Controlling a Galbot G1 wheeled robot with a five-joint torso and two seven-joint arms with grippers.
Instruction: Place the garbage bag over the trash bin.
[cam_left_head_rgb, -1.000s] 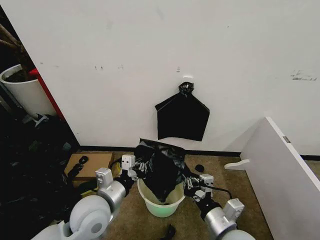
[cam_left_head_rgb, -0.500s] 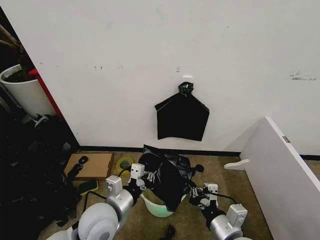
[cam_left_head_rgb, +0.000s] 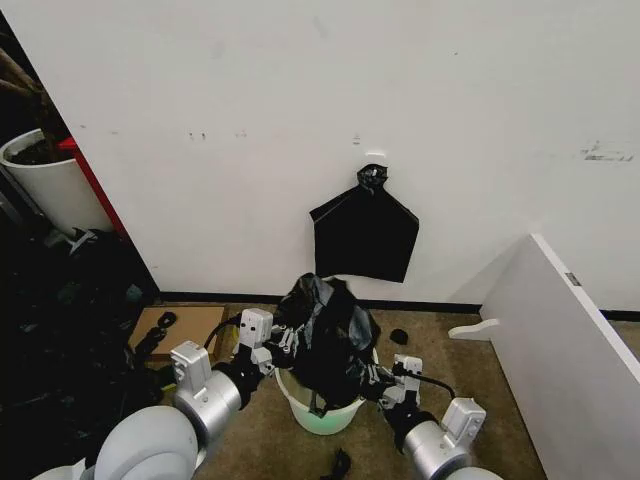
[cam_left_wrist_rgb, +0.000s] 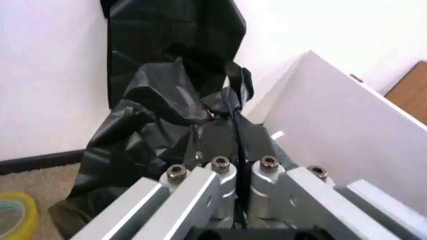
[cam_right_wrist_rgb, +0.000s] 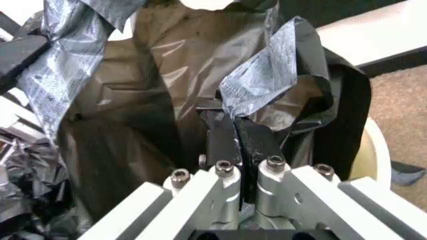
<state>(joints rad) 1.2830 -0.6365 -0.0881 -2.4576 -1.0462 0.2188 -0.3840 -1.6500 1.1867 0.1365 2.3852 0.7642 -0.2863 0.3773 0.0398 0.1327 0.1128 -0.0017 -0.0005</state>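
Observation:
The glossy black garbage bag (cam_left_head_rgb: 325, 335) hangs bunched over the white trash bin (cam_left_head_rgb: 322, 413), its lower part inside the rim. My left gripper (cam_left_head_rgb: 287, 341) is shut on the bag's left edge, and the left wrist view shows its fingers (cam_left_wrist_rgb: 223, 145) pressed together on black film (cam_left_wrist_rgb: 157, 100). On the bag's right side my right gripper (cam_left_head_rgb: 378, 378) is shut on it too. The right wrist view has the fingers (cam_right_wrist_rgb: 227, 137) pinching crinkled plastic (cam_right_wrist_rgb: 133, 100), with the bin's rim (cam_right_wrist_rgb: 375, 150) beside them.
A flat black bundle (cam_left_head_rgb: 364, 232) with a knotted top hangs on the wall behind. A white board (cam_left_head_rgb: 560, 340) leans at the right. A cardboard piece (cam_left_head_rgb: 180, 328) and dark clutter (cam_left_head_rgb: 60, 340) lie at the left, near a white plant pot (cam_left_head_rgb: 45, 185).
Both grippers have lifted the bag upward and drawn slightly apart. More of the bin's rim shows now than half a second ago.

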